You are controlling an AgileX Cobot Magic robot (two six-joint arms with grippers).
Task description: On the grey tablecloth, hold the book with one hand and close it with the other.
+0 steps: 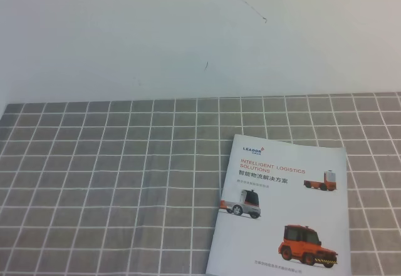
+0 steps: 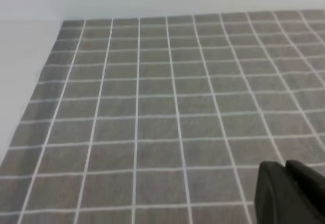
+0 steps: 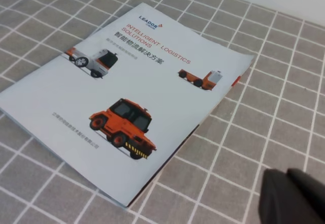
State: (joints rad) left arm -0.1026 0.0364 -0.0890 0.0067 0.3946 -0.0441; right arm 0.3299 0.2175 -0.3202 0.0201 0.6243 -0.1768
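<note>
In the exterior high view, the grey tablecloth [image 1: 113, 188] covered the lower part of the frame, its far edge meeting a plain white surface [image 1: 188, 32]. The book [image 1: 282, 207] lay closed, cover up, at the lower right, its bottom edge cut by the frame; wide open cloth stretched to its left. No gripper showed there.

The left wrist view showed only gridded cloth and its left edge, with a dark part of the left gripper [image 2: 289, 193] in the lower right corner; whether its fingers were apart could not be told.

In the right wrist view the book lay flat, reading "LEADOR" and "INTELLIGENT LOGISTICS SOLUTIONS" above orange vehicles. The right gripper [image 3: 292, 196] showed as a dark shape in the lower right corner, clear of the book, fingers' state unclear.
</note>
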